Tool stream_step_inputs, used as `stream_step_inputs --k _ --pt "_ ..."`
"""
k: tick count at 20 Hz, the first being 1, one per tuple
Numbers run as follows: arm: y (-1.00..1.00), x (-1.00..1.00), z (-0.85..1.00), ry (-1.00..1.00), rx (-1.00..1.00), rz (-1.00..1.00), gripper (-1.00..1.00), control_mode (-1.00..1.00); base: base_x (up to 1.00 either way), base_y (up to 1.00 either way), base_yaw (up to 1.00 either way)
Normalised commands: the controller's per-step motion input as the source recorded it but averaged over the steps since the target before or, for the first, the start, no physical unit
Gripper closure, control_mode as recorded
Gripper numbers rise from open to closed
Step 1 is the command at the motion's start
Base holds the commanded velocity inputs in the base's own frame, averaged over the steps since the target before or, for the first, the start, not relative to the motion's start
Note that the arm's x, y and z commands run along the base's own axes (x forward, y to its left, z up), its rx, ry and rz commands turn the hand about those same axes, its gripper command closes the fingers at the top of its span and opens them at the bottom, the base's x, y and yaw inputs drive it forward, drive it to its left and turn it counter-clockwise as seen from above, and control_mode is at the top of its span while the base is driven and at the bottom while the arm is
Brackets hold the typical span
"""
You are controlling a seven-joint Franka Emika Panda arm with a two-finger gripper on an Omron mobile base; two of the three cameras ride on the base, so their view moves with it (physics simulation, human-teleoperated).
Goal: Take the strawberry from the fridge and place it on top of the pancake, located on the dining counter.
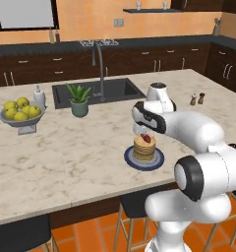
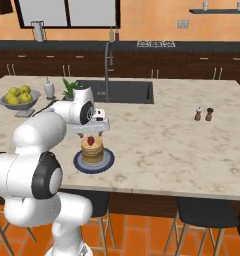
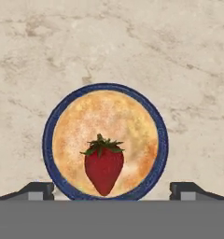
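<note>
Red strawberry (image 3: 103,169) lies on the tan pancake stack (image 3: 106,142), lower centre; released two-finger gripper (image 3: 112,190) straddles its blue plate (image 3: 47,140), bare marbled dining counter (image 3: 188,70) all around.

A bowl of yellow-green fruit (image 1: 20,114) sits near a potted plant (image 1: 79,100); two shakers (image 2: 204,114) stand close together.

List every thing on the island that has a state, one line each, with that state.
strawberry: lying on top of the pancake, released.
pancake: stacked on the plate, berry on it.
plate: flat on the dining counter.
gripper: open, right above the stack, fingers wide of the berry.
fruit bowl: upright, full of yellow-green fruit.
potted plant: upright beside the sink.
two shakers: standing, side by side.
</note>
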Motion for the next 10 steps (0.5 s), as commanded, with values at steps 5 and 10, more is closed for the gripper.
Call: stream_step_inputs --k 5,10 --pt "-0.86 -1.00 0.75 -0.05 0.19 -0.02 -1.00 -1.00 0.00 0.00 0.00" --pt "-0.99 -1.00 0.55 0.00 0.51 0.00 -1.00 -1.00 0.00 0.00 0.00"
